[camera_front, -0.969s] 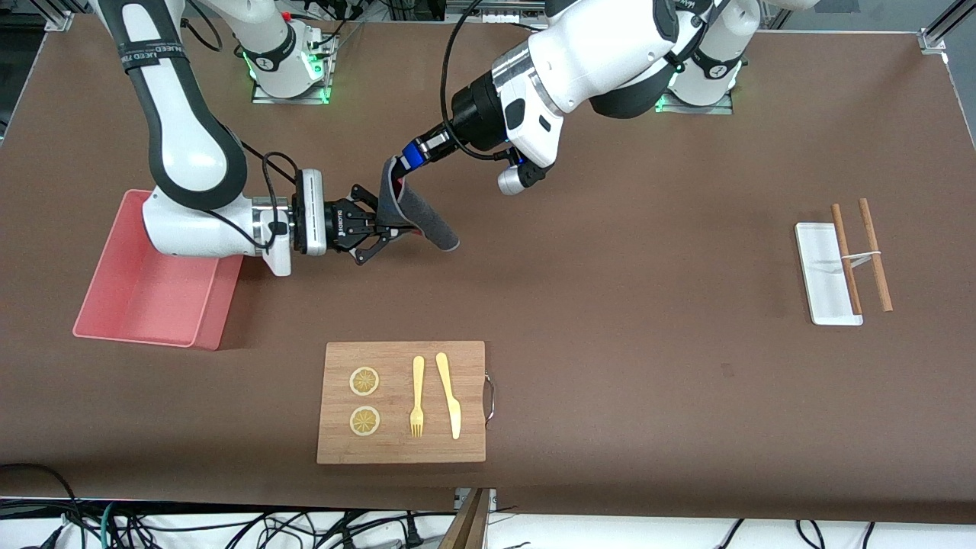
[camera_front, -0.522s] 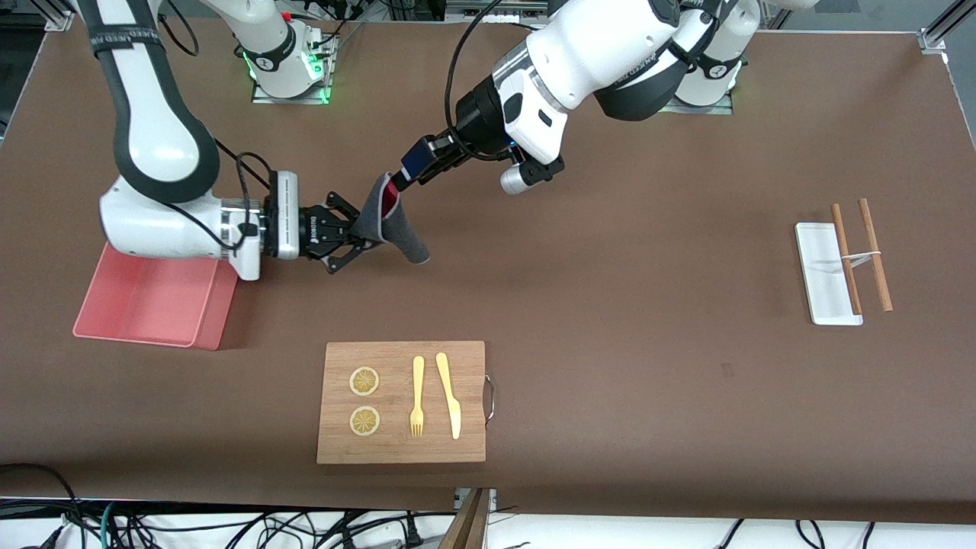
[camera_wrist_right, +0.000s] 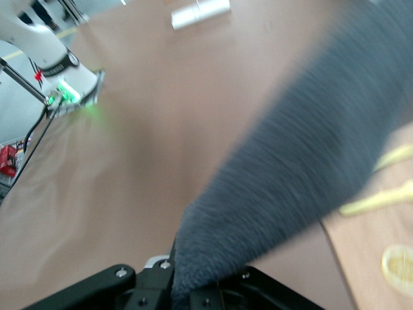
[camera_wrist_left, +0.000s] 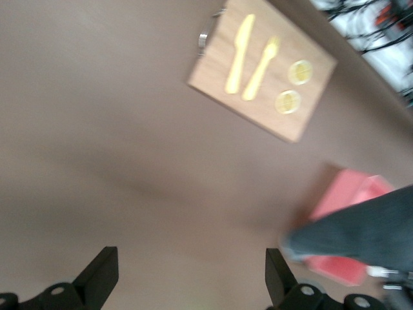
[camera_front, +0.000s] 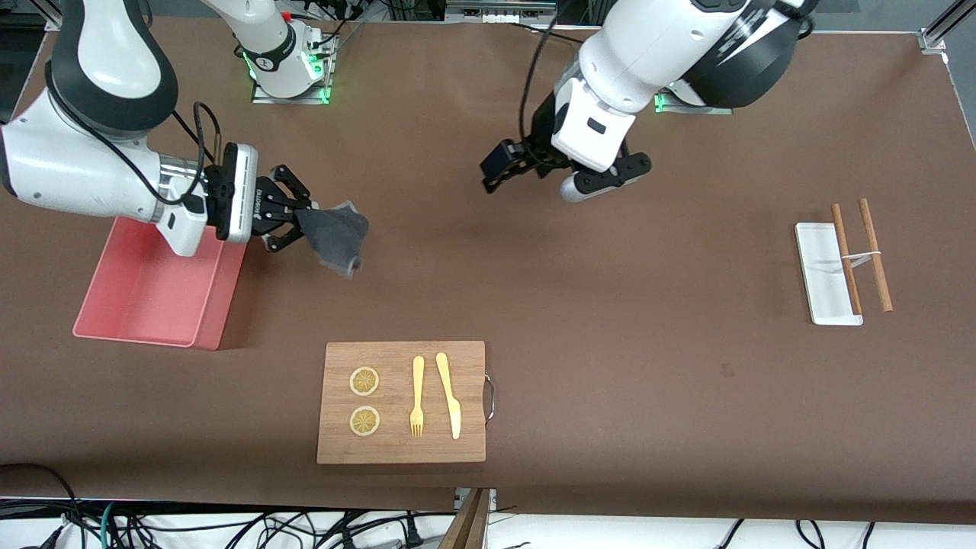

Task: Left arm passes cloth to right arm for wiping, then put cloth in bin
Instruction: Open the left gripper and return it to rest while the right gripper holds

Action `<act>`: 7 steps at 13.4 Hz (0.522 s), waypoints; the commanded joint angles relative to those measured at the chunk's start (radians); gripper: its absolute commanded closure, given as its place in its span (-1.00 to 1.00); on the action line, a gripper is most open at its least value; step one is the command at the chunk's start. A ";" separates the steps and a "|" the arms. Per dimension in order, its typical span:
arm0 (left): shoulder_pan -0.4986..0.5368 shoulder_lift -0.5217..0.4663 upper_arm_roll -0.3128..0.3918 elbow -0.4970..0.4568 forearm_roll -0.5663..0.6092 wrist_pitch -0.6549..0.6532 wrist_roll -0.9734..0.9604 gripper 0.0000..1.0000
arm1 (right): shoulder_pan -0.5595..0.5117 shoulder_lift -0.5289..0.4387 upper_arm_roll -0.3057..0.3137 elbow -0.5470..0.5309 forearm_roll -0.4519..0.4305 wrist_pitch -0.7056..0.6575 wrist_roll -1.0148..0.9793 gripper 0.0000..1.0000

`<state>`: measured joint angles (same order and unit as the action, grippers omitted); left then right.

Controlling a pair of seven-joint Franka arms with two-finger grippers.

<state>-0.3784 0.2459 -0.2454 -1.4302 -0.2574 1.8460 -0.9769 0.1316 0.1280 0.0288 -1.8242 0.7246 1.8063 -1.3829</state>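
The dark grey cloth (camera_front: 335,236) hangs from my right gripper (camera_front: 299,221), which is shut on one of its edges over the table just beside the pink bin (camera_front: 122,301). In the right wrist view the cloth (camera_wrist_right: 310,161) drapes out from the shut right gripper (camera_wrist_right: 187,290) and fills much of the picture. My left gripper (camera_front: 492,171) is open and empty, up over bare table toward the middle. In the left wrist view its fingers (camera_wrist_left: 100,278) stand wide apart around the left gripper (camera_wrist_left: 190,278), with the cloth (camera_wrist_left: 368,232) and the bin (camera_wrist_left: 352,197) farther off.
A wooden cutting board (camera_front: 402,402) with two lemon slices, a yellow fork and a yellow knife lies near the front camera. A small white tray (camera_front: 820,267) with two wooden sticks (camera_front: 873,255) across it sits toward the left arm's end.
The left gripper opened, let go of the cloth and drew back toward its base. The right arm carried the cloth toward the bin's end of the table.
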 commanded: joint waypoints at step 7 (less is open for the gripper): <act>0.372 -0.057 0.000 -0.004 0.242 -0.359 0.876 -1.00 | -0.026 -0.045 0.006 -0.055 -0.406 -0.025 0.626 1.00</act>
<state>-0.0917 0.2203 -0.2325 -1.4298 -0.0596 1.5296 -0.2778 0.1178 0.0966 0.0263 -1.8549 0.4063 1.7751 -0.9057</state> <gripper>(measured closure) 0.000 0.960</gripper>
